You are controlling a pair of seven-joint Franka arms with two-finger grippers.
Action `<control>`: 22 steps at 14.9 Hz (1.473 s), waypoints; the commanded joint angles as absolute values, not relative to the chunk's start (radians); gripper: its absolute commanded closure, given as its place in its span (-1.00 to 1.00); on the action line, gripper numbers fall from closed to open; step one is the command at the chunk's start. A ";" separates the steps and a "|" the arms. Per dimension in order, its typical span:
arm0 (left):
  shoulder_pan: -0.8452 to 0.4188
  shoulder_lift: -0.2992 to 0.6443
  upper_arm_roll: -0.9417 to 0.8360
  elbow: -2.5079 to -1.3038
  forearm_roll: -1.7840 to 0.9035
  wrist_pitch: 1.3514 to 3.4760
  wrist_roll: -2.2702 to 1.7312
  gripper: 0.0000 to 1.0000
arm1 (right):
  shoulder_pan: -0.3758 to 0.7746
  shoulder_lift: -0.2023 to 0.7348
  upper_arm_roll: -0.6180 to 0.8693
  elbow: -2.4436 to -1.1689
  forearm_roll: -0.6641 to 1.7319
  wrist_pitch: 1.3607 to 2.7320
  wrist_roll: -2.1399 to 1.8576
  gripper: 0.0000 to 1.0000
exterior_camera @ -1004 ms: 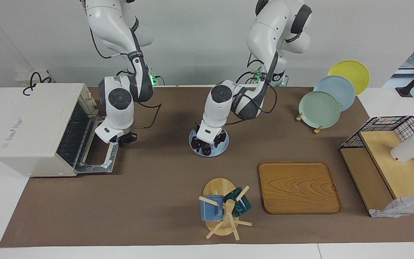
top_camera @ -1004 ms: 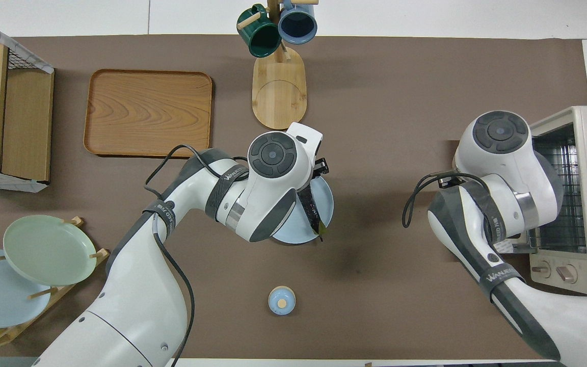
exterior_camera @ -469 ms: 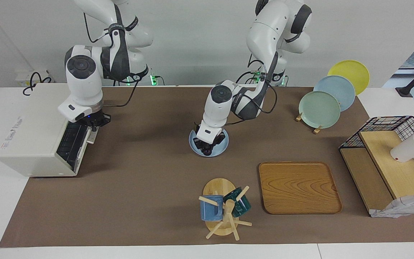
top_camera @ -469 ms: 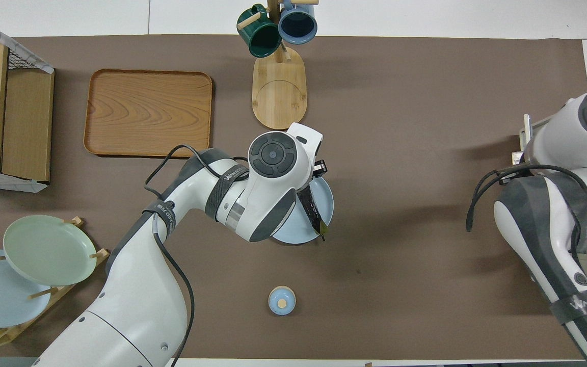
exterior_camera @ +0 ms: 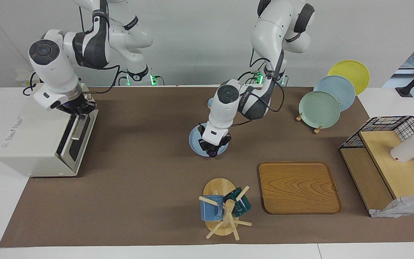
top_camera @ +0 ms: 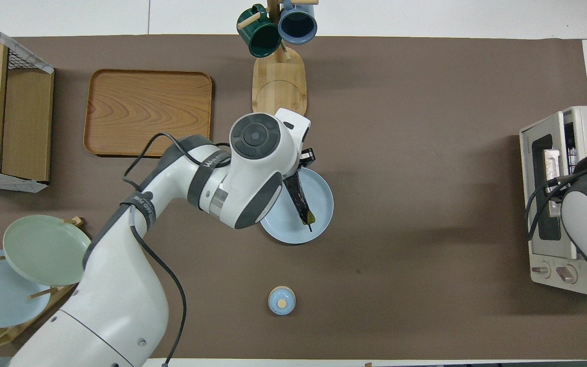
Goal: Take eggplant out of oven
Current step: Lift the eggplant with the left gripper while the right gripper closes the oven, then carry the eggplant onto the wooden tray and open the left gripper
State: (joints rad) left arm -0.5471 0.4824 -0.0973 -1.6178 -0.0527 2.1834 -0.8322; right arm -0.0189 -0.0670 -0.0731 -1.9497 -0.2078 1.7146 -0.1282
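The dark, slim eggplant (top_camera: 298, 196) lies on a small blue plate (top_camera: 324, 193) in the middle of the table, its stem end pointing toward the plate's edge. My left gripper (exterior_camera: 212, 149) is shut on the eggplant's thick end, just above the plate (exterior_camera: 196, 142). The off-white oven (exterior_camera: 31, 136) stands at the right arm's end of the table. Its glass door (exterior_camera: 79, 133) leans almost closed. My right gripper (exterior_camera: 79, 108) is shut and rests against the door's upper edge, by the silver handle (top_camera: 551, 163).
A wooden tray (exterior_camera: 298, 187) and a mug tree (exterior_camera: 225, 208) with two mugs stand farther from the robots than the plate. A plate rack (exterior_camera: 320, 108) and a wire basket shelf (exterior_camera: 390, 158) are at the left arm's end. A small blue knobbed lid (top_camera: 282, 300) lies near the robots.
The right arm swung the oven door up from lying flat open to nearly closed. The left gripper closed on the eggplant.
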 commanded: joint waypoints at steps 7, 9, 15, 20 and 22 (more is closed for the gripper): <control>-0.115 0.502 -0.098 -1.408 -0.066 1.945 -0.307 1.00 | 0.017 -0.081 -0.054 -1.786 -0.068 1.555 -0.109 -1.00; -0.083 0.572 -0.095 -1.335 -0.058 1.942 -0.238 1.00 | 0.006 -0.072 -0.054 -1.761 -0.066 1.548 -0.109 -1.00; -0.040 0.707 -0.097 -1.210 0.012 1.974 -0.092 1.00 | 0.049 0.000 -0.084 -1.669 -0.060 1.497 -0.098 -1.00; -0.051 0.690 -0.098 -1.288 0.043 2.052 -0.071 1.00 | 0.028 0.037 -0.077 -1.606 -0.060 1.460 -0.086 -1.00; -0.048 0.690 -0.098 -1.290 0.043 2.056 -0.040 1.00 | 0.012 0.034 -0.075 -1.615 -0.060 1.460 -0.087 -1.00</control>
